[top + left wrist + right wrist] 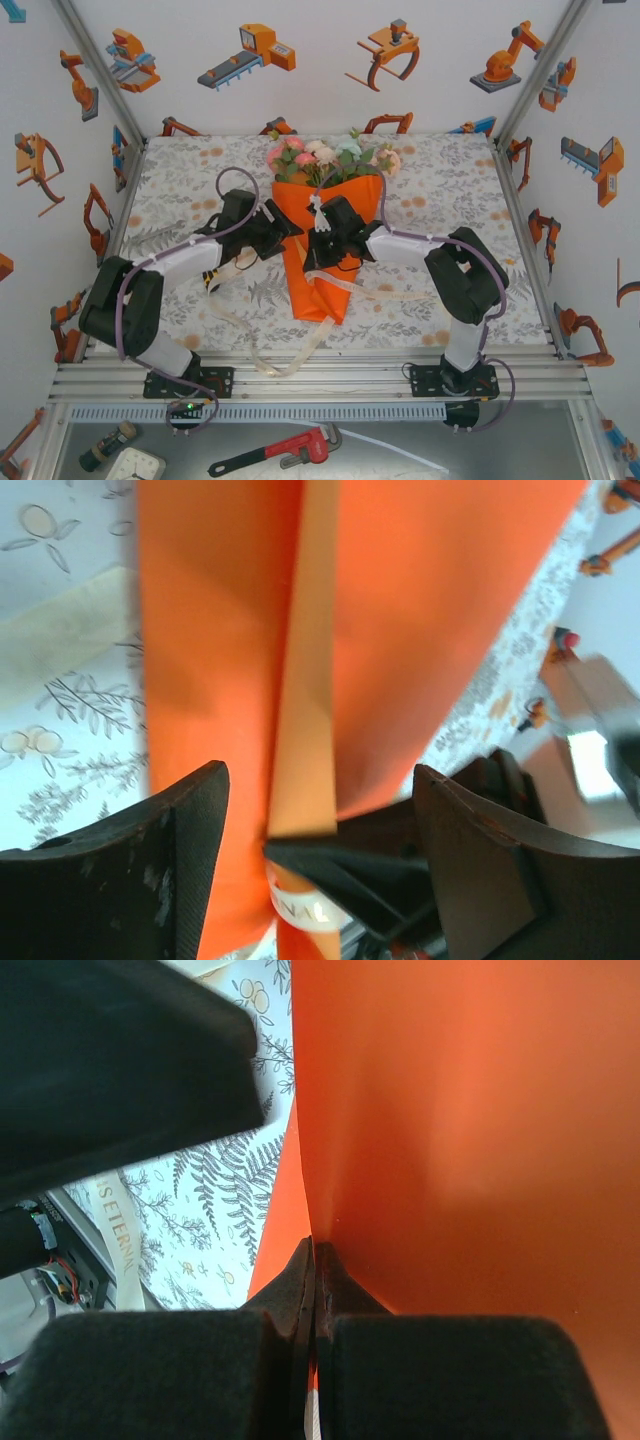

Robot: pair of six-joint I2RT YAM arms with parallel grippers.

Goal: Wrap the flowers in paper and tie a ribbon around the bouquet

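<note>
**Two grippers meet at the middle of the wrapped bouquet (338,192) on the grey-and-orange floral tablecloth (420,190).**

Top camera: the bunch of pink, white and pale-green artificial flowers (325,158) lies at the far centre of the cloth. Its stems are inside a cone of plain bright-orange paper (318,285) whose tip points near. The left gripper (283,232) is just left of the cone and the right gripper (318,243) is over it. The long thin cream-white ribbon (232,325) trails loose on the cloth to the near left.

Left wrist camera: the jaws stand apart, with the paper between the two black fingers (150,870) and not clamped. A printed stretch of ribbon shows low down.

Right wrist camera: the jaws are pressed together at the paper's crease. I cannot tell whether they pinch it.
</note>
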